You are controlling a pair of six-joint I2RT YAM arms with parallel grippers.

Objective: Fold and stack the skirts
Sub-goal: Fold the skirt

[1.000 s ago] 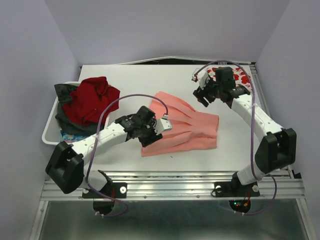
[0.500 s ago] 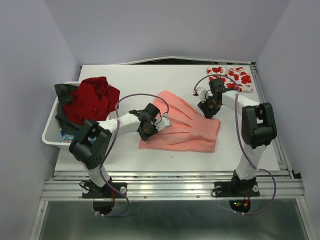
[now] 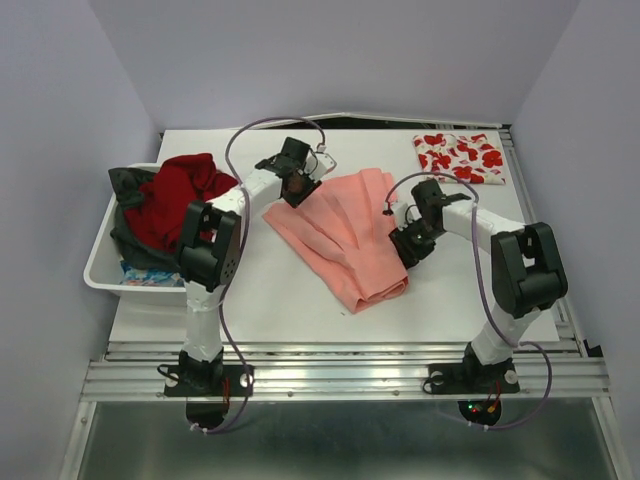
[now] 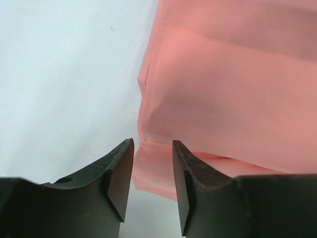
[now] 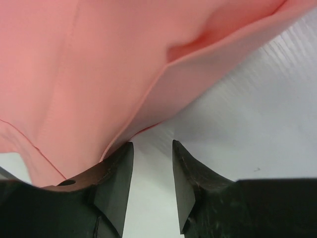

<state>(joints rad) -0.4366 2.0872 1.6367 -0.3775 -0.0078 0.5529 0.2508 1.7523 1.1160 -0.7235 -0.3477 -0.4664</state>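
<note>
While both arms are hanging low over the cloth, neither is pinching anything. The L claw (image 4: pixel 152 144) is standing w/ jaws partly spread, a clear gap btwn them, tips just short of a doubled-over corner of the salmon-pink skirt (image 3: pixel 345 235). Only hem and tabletop are showing through that gap. The R claw (image 5: pixel 152 145) is likewise standing partly spread and empty. One fingertip (image 5: pixel 121 153) is sitting at the hem's edge, touching or just beside it, can't tell which, w/ bare table (image 3: pixel 270 290) showing btwn the jaws.

Moving outward, the pink skirt is lying mid-table as a slanted band, layers overlapping. Its far-left edge is sitting at the L claw and its right edge at the R claw. The white skirt w/ red flowers (image 3: pixel 458 157) is lying flat at the far right corner, well apart from both claws. A bin (image 3: pixel 100 270) at the table's left edge is holding a red garment (image 3: pixel 180 205) and a dark garment (image 3: pixel 125 185).

Handling, as a judgement: the pink cloth is looking thin, light and limp, so it's prob. going to sag and drape rather than hold any shape, and the pleats are likely to fan out when lifted. Best hold is prob. at the hem corners, one per claw, pinching all layers together close to the table. The surface is looking smooth, so the cloth is prob. going to slide if pushed instead of gripped.
</note>
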